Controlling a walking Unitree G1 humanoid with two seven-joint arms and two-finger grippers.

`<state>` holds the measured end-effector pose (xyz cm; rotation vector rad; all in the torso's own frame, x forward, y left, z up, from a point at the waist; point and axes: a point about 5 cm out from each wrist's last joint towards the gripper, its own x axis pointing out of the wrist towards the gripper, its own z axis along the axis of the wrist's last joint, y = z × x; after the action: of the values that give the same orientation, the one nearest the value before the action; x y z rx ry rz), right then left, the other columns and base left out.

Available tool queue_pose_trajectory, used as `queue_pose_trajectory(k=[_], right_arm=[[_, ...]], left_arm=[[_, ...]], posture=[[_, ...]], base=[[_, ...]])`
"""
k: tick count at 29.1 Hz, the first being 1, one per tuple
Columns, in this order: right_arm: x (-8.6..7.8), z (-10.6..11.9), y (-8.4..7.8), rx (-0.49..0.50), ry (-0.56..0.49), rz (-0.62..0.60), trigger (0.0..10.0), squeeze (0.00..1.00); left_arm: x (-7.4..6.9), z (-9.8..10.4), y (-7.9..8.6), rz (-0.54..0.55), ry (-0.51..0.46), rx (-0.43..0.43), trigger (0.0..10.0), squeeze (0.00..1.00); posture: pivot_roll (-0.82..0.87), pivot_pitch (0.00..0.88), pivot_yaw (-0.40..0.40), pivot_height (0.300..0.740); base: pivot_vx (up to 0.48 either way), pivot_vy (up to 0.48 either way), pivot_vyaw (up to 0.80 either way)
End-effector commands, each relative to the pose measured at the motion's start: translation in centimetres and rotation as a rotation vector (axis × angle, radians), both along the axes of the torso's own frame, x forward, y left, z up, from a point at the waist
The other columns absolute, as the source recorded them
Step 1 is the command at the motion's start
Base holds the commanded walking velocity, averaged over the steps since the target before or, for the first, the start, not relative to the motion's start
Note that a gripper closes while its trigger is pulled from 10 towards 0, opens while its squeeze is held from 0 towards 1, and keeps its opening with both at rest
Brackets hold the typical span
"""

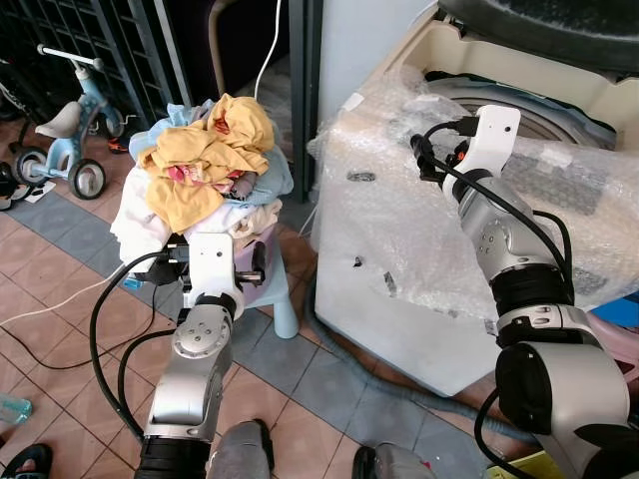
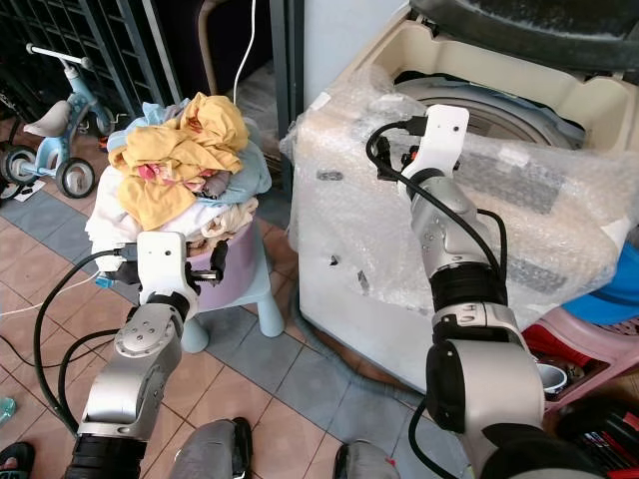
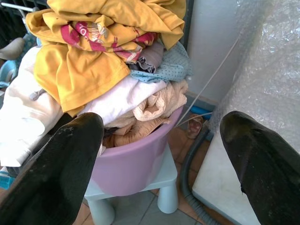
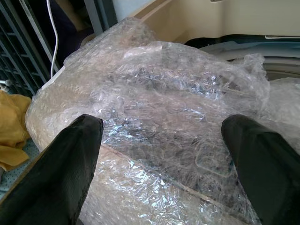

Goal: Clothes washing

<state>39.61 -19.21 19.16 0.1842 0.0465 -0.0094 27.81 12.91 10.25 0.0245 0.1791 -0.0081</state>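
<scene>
A heap of clothes topped by a yellow garment fills a purple basin, which stands on a pale blue stool. My left gripper is open just in front of the basin, level with its rim, and nothing is between its fingers. To the right stands a cream top-loading washing machine with its lid raised, its front and top draped in bubble wrap. My right gripper is open above the bubble wrap at the machine's front edge and holds nothing.
A child's blue tricycle and a dark metal gate stand at the far left. A white cable hangs behind the basin. A grey hose runs on the tiled floor between stool and machine. A pink stool sits at the right.
</scene>
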Motion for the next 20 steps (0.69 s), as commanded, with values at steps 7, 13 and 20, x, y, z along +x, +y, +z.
queue_pose_trajectory(k=[7,13,20], right_arm=[[-0.4,0.2,-1.6,-0.02,-0.032,-0.003,10.0,1.0],[-2.5,2.0,1.3,-0.276,-0.259,0.289,10.0,0.9],[-5.3,1.9,2.4,-0.346,-0.317,0.36,10.0,0.64]], left_arm=[[0.0,0.1,-0.4,-0.012,-0.008,-0.005,10.0,0.0],[0.6,0.5,0.1,-0.014,-0.021,0.011,10.0,0.0],[1.1,1.6,0.7,-0.001,-0.055,0.012,10.0,0.0]], posture=[[-0.02,0.077,0.013,0.74],[-0.03,0.09,0.04,0.74],[-0.04,0.109,0.06,0.74]], base=[[0.0,0.0,0.0],[0.0,0.0,0.0],[0.0,0.0,0.0]])
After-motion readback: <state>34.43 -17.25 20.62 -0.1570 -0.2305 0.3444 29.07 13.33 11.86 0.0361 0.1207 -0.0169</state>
